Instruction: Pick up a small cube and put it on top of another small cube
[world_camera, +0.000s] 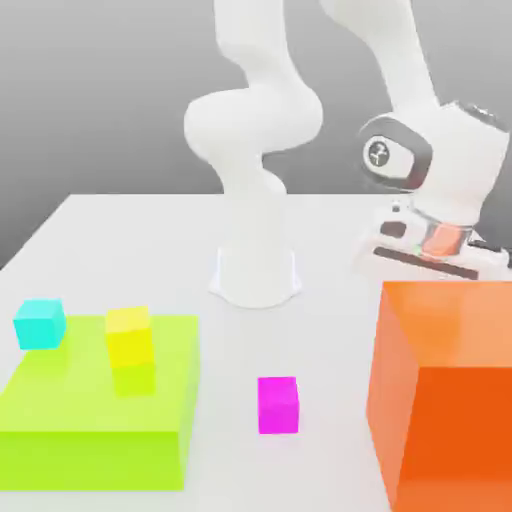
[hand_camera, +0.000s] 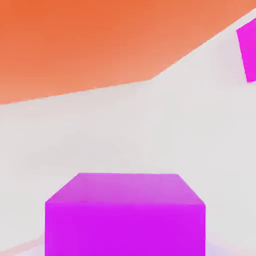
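Plain violet on the cube (hand_camera: 125, 227) in the hand view, paler on top. At the exterior view's left, cyan on one cube (world_camera: 39, 325), yellow on another (world_camera: 130, 338), lime-green on the slab (world_camera: 100, 455). Lower centre, magenta on a third (world_camera: 278, 406). Orange on the box (world_camera: 460, 430); pale grey across the desk (world_camera: 300, 340); white, with dark grey patches, on the arm (world_camera: 255, 130).

The orange block (world_camera: 455, 420) is cut off by the exterior view's right and bottom edges, and it hides the space where the gripper's lower end and the violet-purple cube (hand_camera: 125, 227) would be; that cube runs out of the hand view's frame, so its full height cannot be told. The magenta-pink cube (hand_camera: 248, 52) is likewise cropped in the hand view, the lime-green slab (world_camera: 100, 400) is cut by the exterior view's left edge, and the arm (world_camera: 255, 120) runs out past the top.
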